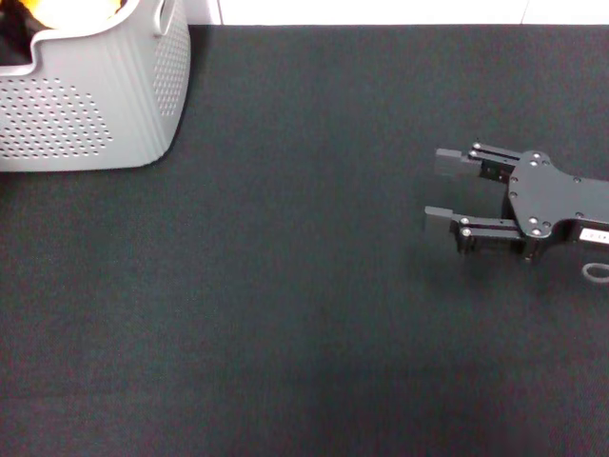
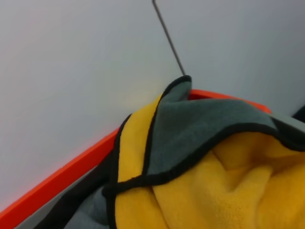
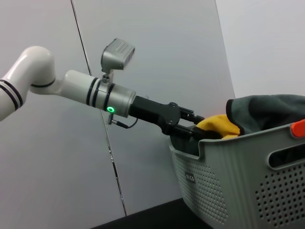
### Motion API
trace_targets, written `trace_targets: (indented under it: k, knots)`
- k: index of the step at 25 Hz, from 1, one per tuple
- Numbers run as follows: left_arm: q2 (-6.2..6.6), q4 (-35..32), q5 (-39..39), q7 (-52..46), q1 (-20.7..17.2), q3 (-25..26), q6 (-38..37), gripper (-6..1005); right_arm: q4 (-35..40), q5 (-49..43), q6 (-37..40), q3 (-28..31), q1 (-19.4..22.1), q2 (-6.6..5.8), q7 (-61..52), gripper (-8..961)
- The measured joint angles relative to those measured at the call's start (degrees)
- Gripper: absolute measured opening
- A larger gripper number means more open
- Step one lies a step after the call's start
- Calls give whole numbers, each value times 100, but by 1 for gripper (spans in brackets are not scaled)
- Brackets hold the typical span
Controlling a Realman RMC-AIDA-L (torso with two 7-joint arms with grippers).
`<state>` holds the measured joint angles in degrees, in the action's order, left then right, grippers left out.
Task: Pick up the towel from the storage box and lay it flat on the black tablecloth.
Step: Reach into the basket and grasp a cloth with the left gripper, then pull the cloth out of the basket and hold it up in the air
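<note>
Two grippers show here: the left gripper (image 3: 190, 130) reaches into the top of the storage box (image 1: 105, 105), down among the folds of the towel (image 3: 267, 112), and its fingers are partly open. The towel sits bunched up in the box, grey on one side and yellow on the other. The right gripper (image 1: 440, 188) hangs over the black tablecloth (image 1: 285, 314), well away from the box, fingers apart and holding nothing.
</note>
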<state>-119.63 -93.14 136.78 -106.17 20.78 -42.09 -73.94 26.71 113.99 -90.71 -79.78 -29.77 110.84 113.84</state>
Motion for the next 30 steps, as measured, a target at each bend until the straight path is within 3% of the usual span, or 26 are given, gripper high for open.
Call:
trace_targets:
  k: [4, 11, 20, 22, 25, 26, 27, 30]
  knots:
    - [5, 308, 62, 95, 135, 0, 244, 617, -1, 0, 0, 4, 54, 12, -2, 797]
    - [3, 271, 4, 106, 162, -52, 229, 608, -9, 16, -1, 6, 184, 38, 23, 797]
    - [-10, 221, -120, 93, 138, -56, 244, 268, -9, 44, -4, 48, 183, 43, 37, 798]
    - [-14, 123, -478, 86, 73, -21, 249, 176, -9, 43, -6, 93, 188, 45, 38, 797]
    - [-15, -112, -1786, 89, -150, 144, 262, 16, -9, 16, -6, 267, 209, 59, 50, 798]
    - [-15, -112, -1786, 89, -150, 144, 262, 16, -9, 16, 3, 293, 212, 63, 65, 798]
    - [-15, -170, -3298, 143, -377, 330, 217, 16, -9, 19, 22, 306, 214, 75, 84, 798]
    - [-4, -101, -4810, 396, -598, 402, -34, 16, -9, 40, 161, 359, 223, 152, 209, 797]
